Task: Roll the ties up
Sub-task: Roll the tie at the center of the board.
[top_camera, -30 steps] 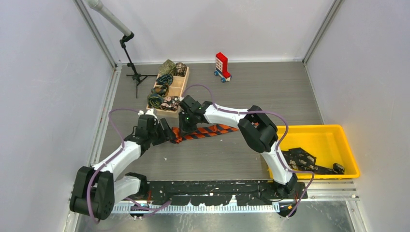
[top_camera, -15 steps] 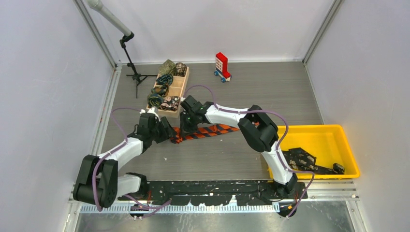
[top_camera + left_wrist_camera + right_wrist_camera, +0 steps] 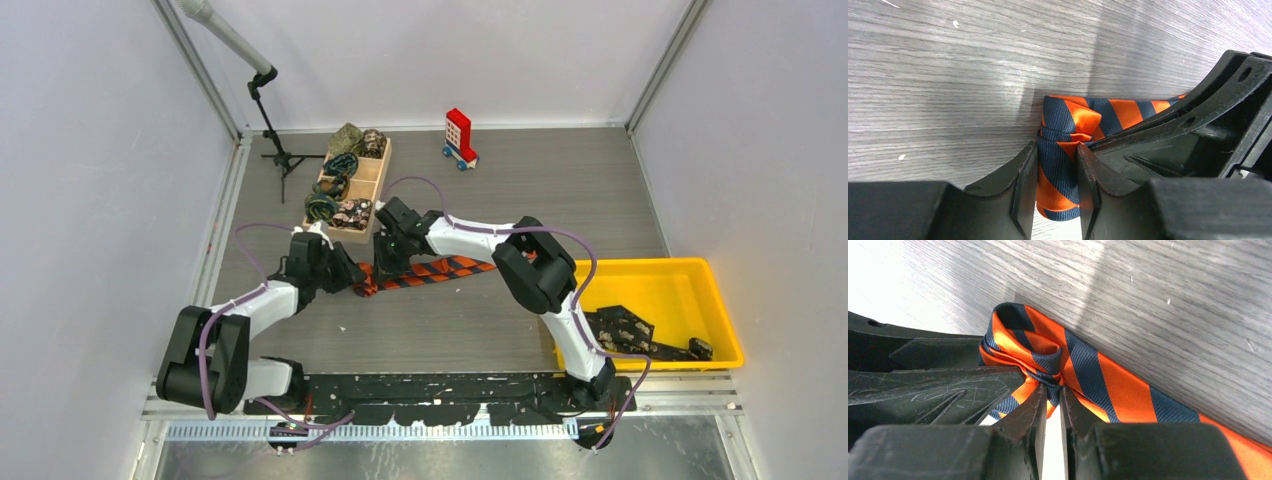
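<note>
The left claw (image 3: 1057, 187) is clamped on the rolled end of the orange-and-navy striped fabric necktie (image 3: 1083, 116). In its wrist view the fabric fills the narrow gap and both black fingers (image 3: 1023, 185) press against it. The right claw (image 3: 1051, 402) is almost together, its tips pinching a thin fold of the same coil, just beside the left claw.

The wrist views show these grips and the small coil best. In the overhead view the left claw (image 3: 352, 280) and right claw (image 3: 385, 268) come close together at the tie's end, which still shows between them. The rest of the necktie (image 3: 445, 268) lies flat on the grey wood-grain table (image 3: 500, 190), running off to the right of the claws.

Only that view shows what lies farther off. Just beyond the claws is a pale wooden compartment tray (image 3: 376, 172) holding rolled ties (image 3: 322, 207). Farther beyond stands a red-and-white toy block on blue wheels (image 3: 459, 135). Well off to the right is a yellow plastic bin (image 3: 650, 264) with dark ties (image 3: 620, 328).
</note>
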`<state>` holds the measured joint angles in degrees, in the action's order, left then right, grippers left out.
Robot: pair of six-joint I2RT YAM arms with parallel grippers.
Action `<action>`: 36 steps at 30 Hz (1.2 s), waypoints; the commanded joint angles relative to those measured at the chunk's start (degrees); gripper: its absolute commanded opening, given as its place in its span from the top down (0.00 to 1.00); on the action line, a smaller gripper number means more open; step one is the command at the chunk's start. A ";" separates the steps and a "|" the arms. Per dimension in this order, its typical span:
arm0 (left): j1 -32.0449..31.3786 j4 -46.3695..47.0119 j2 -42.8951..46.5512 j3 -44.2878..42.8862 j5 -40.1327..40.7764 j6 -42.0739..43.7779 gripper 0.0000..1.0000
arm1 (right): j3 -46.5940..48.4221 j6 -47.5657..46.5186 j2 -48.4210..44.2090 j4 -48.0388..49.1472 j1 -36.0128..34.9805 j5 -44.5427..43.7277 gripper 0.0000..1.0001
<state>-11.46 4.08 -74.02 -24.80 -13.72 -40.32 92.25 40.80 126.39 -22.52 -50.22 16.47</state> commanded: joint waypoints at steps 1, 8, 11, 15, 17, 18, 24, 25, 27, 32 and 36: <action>0.39 -0.36 0.68 -0.24 0.81 0.06 0.69 | -0.87 0.22 -1.96 0.54 0.75 0.11 0.78; 0.26 -3.89 3.00 -1.25 3.00 1.58 0.72 | -1.56 2.09 -6.58 1.30 2.58 6.10 0.67; 0.25 -6.47 4.05 -1.68 4.08 2.11 0.73 | -3.68 1.82 -9.76 1.42 4.30 6.17 0.66; 0.01 -8.20 5.12 -2.07 5.10 2.75 0.73 | -7.93 -0.11 -12.69 1.26 7.45 4.21 0.67; -0.32 -9.05 5.49 -2.33 5.72 3.02 0.73 | -9.72 -1.28 -13.06 0.66 8.74 3.03 0.66; -0.58 -9.43 5.66 -2.38 6.15 3.07 0.73 | -10.54 -2.06 -13.15 0.07 9.15 2.07 0.67; -1.42 -12.53 7.17 -3.50 8.84 3.90 0.73 | -15.07 -3.34 -12.23 0.42 9.24 -0.65 0.68; -1.57 -13.34 7.40 -3.69 9.40 4.07 0.73 | -15.76 -3.00 -12.15 0.92 9.20 -0.71 0.69; -1.84 -14.16 7.85 -4.17 10.26 4.27 0.73 | -16.77 -2.51 -12.16 1.48 9.11 -1.03 0.69; -3.04 -15.92 8.53 -5.19 12.67 4.62 0.73 | -17.21 -1.71 -12.76 0.50 8.25 -2.74 0.71; -4.33 -16.99 8.75 -5.88 14.15 4.77 0.73 | -17.69 -0.63 -13.58 -0.37 7.52 -3.65 0.71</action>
<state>-14.63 -10.76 -66.70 -28.18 -2.87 -36.88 75.94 39.55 115.02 -21.43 -41.50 16.16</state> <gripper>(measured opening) 0.273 0.293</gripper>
